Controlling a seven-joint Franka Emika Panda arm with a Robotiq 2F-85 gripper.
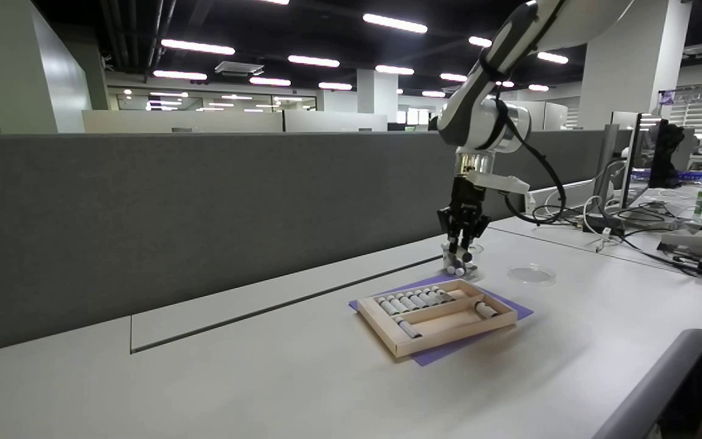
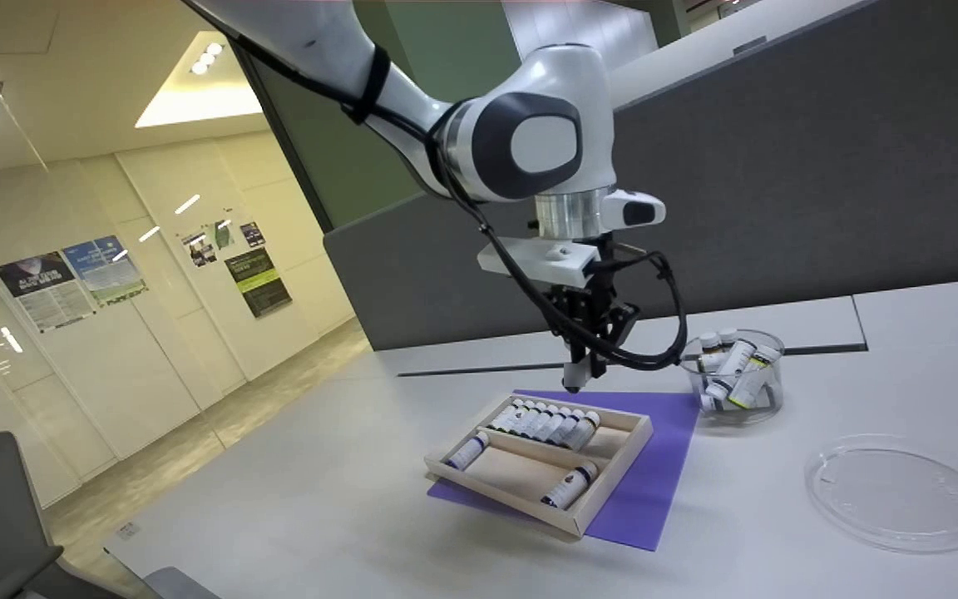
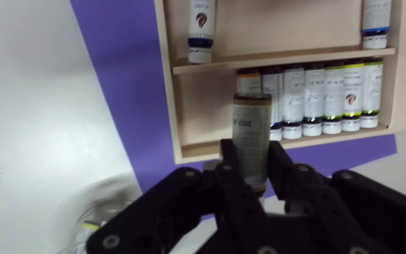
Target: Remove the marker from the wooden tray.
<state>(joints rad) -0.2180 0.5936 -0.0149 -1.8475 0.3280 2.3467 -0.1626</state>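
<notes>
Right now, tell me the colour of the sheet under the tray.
Purple sheet, clearest in an exterior view.

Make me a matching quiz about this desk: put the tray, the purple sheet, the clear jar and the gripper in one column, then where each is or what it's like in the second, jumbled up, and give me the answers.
1. Tray
2. Purple sheet
3. Clear jar
4. Gripper

A. Has bottles leaning inside
B. Closed on a brown-banded bottle
C. Made of pale wood
D. Sticking out from under the tray

Pairs: 1-C, 2-D, 3-A, 4-B
</notes>
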